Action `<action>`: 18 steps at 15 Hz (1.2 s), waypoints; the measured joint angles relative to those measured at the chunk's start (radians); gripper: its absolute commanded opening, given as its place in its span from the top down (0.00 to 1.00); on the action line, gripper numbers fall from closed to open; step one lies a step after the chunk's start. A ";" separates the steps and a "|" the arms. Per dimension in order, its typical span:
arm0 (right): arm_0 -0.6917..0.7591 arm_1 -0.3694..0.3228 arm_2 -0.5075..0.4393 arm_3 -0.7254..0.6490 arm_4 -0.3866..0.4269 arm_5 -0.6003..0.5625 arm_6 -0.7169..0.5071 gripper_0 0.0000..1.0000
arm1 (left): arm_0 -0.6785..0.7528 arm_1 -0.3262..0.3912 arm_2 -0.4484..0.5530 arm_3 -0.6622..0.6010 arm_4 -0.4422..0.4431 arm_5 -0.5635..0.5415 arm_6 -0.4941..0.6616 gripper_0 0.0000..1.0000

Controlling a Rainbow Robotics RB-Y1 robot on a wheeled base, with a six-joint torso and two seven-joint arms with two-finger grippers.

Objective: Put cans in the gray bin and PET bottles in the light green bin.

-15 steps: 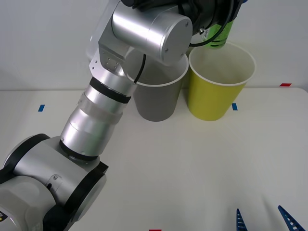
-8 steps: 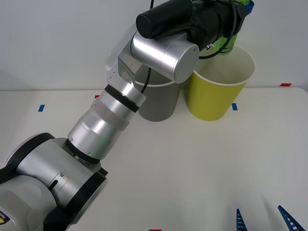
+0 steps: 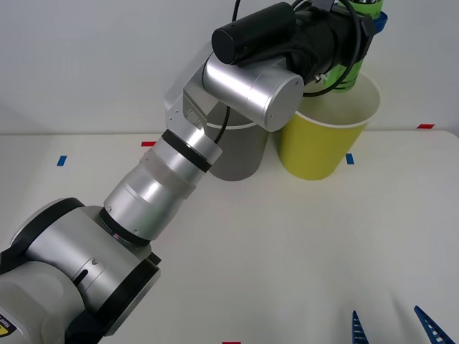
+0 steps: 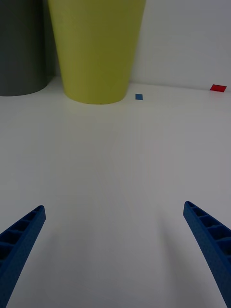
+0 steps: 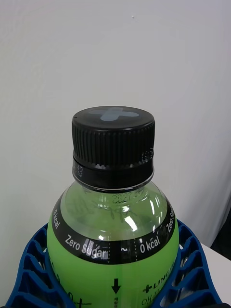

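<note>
Fingers (image 5: pixel 33 269) of your left gripper (image 5: pixel 113 284) clamp the small clear green-labelled PET bottle (image 5: pixel 113 240) | lifted and carried over the lime plastic bin's (image 3: pixel 326 147) rim by the table's (image 3: pixel 287 251) far edge | release next; right gripper (image 4: pixel 115 250) spread, idle.

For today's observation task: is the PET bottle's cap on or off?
On: the black screw cap sits on the PET bottle, held by the left gripper.

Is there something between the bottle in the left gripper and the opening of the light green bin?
Nothing visible is in the way. The left gripper holds the PET bottle above the far rim of the light green bin, whose mouth is open.
</note>
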 measured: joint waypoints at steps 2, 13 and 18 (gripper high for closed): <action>0.000 0.000 0.000 0.000 0.000 0.000 0.000 0.00 | 0.000 0.000 -0.002 0.000 0.001 -0.001 -0.004 1.00; 0.000 0.000 0.000 0.000 0.000 0.000 0.000 0.00 | 0.000 0.000 -0.095 0.192 0.011 -0.334 0.009 0.19; 0.000 0.000 0.000 0.000 0.000 0.000 0.000 0.00 | 0.000 0.000 -0.068 0.115 0.012 -0.170 0.012 0.00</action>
